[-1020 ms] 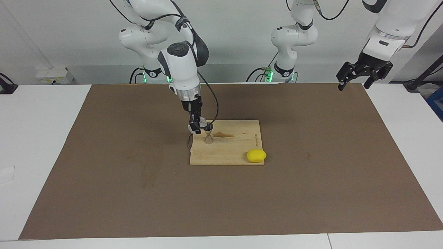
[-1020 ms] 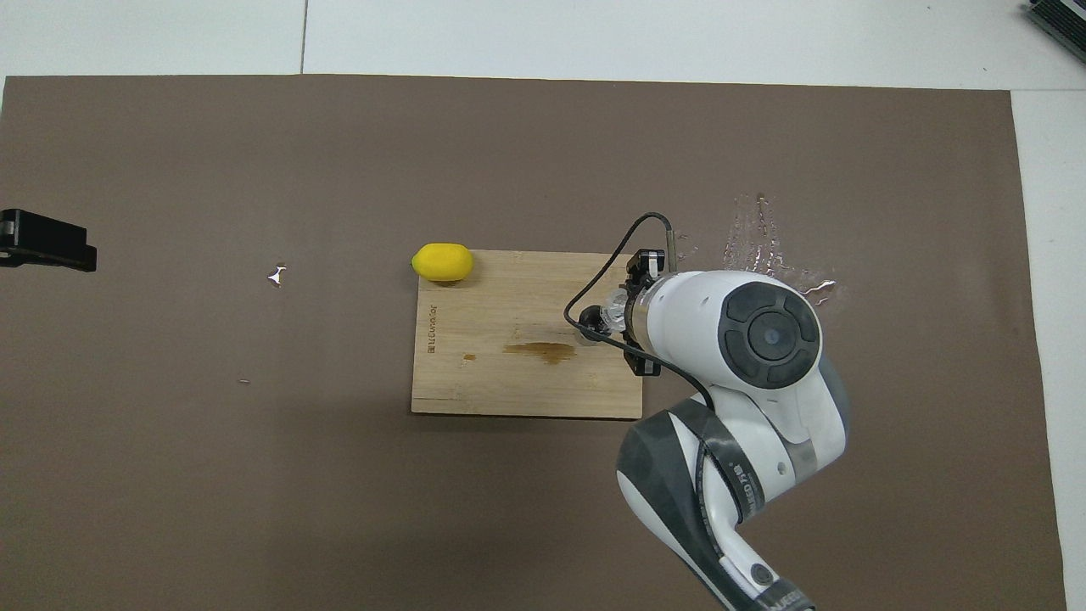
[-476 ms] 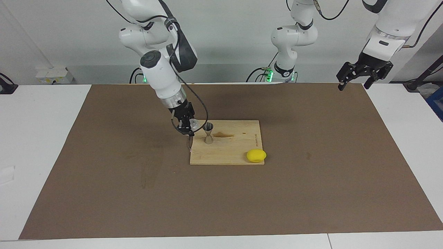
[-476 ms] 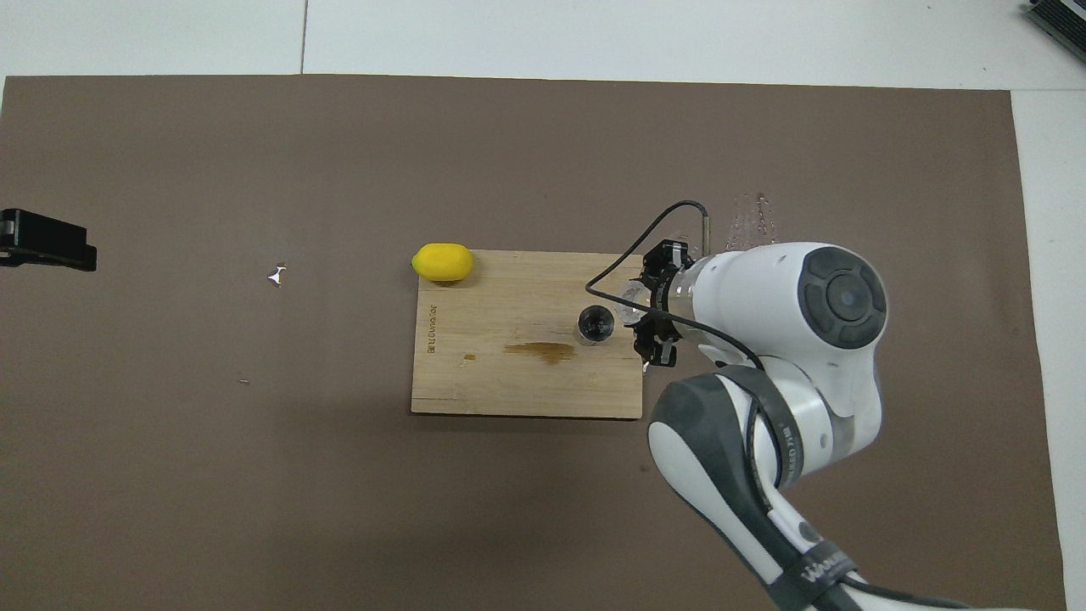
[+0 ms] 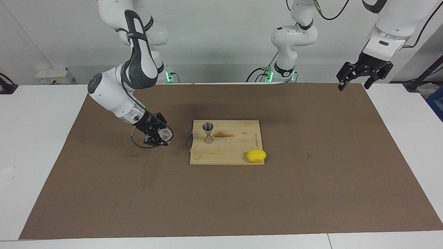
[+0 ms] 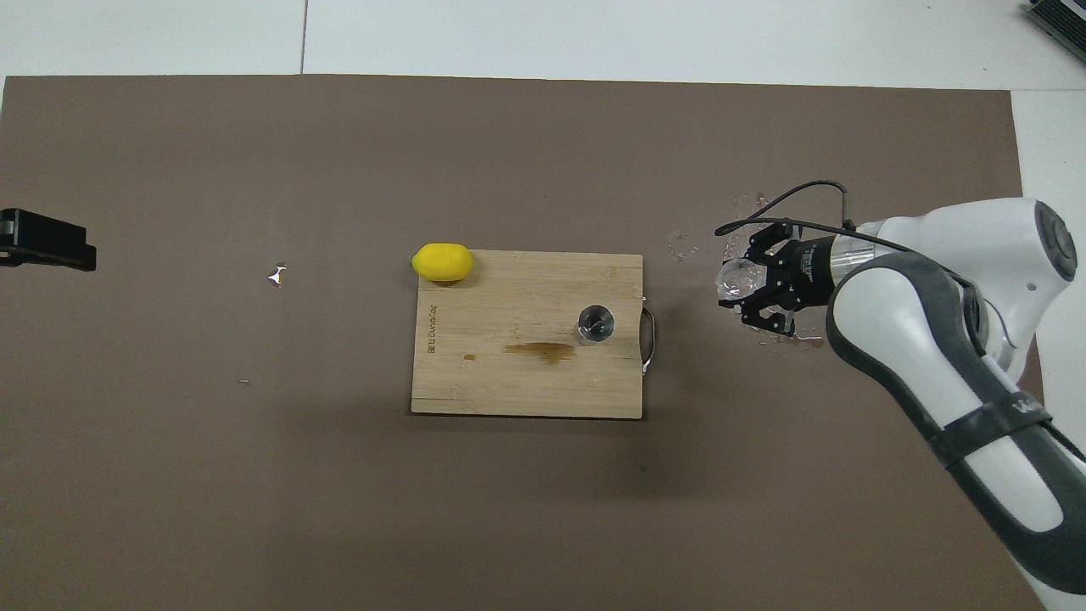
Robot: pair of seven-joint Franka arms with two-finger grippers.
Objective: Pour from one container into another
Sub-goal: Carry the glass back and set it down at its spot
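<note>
The glass tumbler (image 5: pixel 165 135) is gripped in the right gripper (image 5: pixel 160 136) and hangs over the brown mat (image 5: pixel 104 193), off the cutting board (image 5: pixel 228 152) toward the right arm's end of the table. It is only partly tilted, an attitude that suits a vessel being carried clear of its target; whether any liquid remains inside cannot be told. In the overhead view the tumbler (image 6: pixel 735 277) shows as a clear glint at the tip of the right gripper (image 6: pixel 751 285), over wet marks (image 6: pixel 764 221) on the mat.

The jigger (image 5: pixel 208 132) stands upright on the cutting board, near the edge that bears the metal handle (image 5: pixel 189 141), one cone opening upward. This placement presents an open mouth and a stable base for receiving a pour. From above, the jigger (image 6: pixel 596 323) appears as a dark circle, well apart from the tumbler. A brown stain (image 5: pixel 223 135) lies on the board just beside it. A lemon (image 5: pixel 256 155) rests at the board's corner farther from the robots, toward the left arm's end.

The right gripper's fingers are held about half open around the tumbler's body and touch nothing else. The left gripper (image 5: pixel 364 73) waits in the air over the mat's corner nearest its own base, its jaws spread wide and empty.
</note>
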